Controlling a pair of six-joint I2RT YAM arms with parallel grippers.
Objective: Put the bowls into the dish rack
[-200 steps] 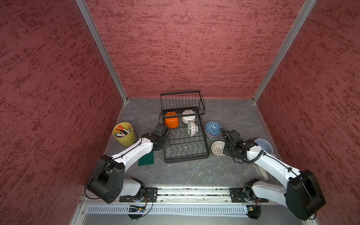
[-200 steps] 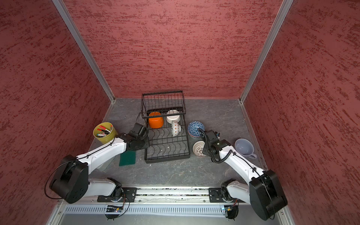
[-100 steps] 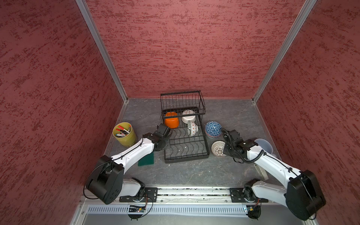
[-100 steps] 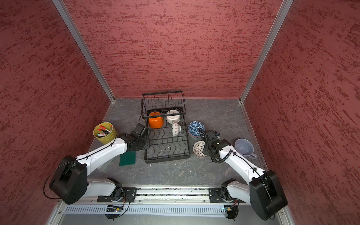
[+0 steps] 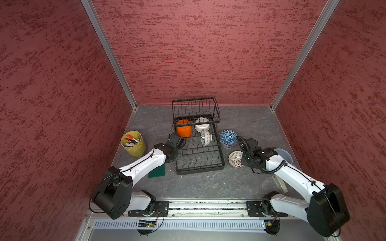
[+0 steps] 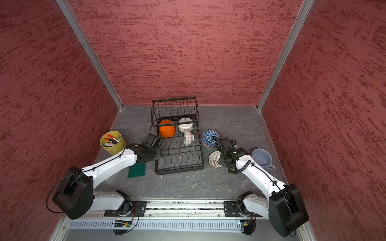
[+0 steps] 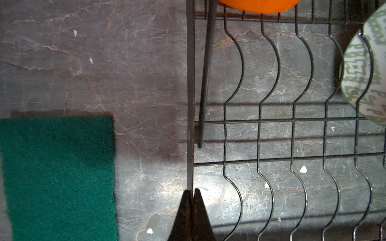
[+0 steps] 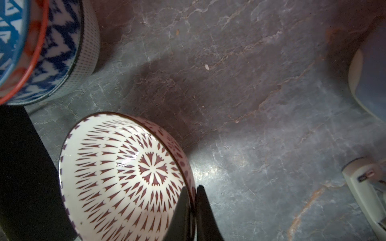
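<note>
At the far left of the grey table (image 5: pixel 208 185) stands a yellow-green pot of pens (image 5: pixel 133 145). Nearer to the front and a little to the right lies a green scouring pad (image 5: pixel 157 171), partly under the left arm.

The left gripper (image 7: pixel 192 191) is at the left side of the black wire dish rack (image 5: pixel 199 170). In the left wrist view its two fingers are pressed together on the thin side rim of the rack, so it is pinching this rim.

The dish rack stands in the middle of the table, with its raised basket at the far end. Under the basket, on the lower tray, are an orange bowl (image 5: pixel 184 131) and a white bowl (image 5: pixel 202 126), both upside down and side by side. Just in front of the white one, a patterned bowl (image 5: pixel 206 138) stands on its edge between the curved dividers.

Right of the rack, near it on the table, is a stack of nested bowls (image 5: pixel 228 139); the top one is blue with a triangle pattern. Nearer to the front, a white lattice bowl (image 5: pixel 235 160) with dark red marks is outside the rack and tilted. The right gripper (image 8: pixel 193 188) is pinching its rim, one finger inside and one outside. I cannot tell whether this bowl touches the table.

At the far right a pale blue handled cup (image 6: pixel 261 157) stands on the table beside the right arm.
</note>
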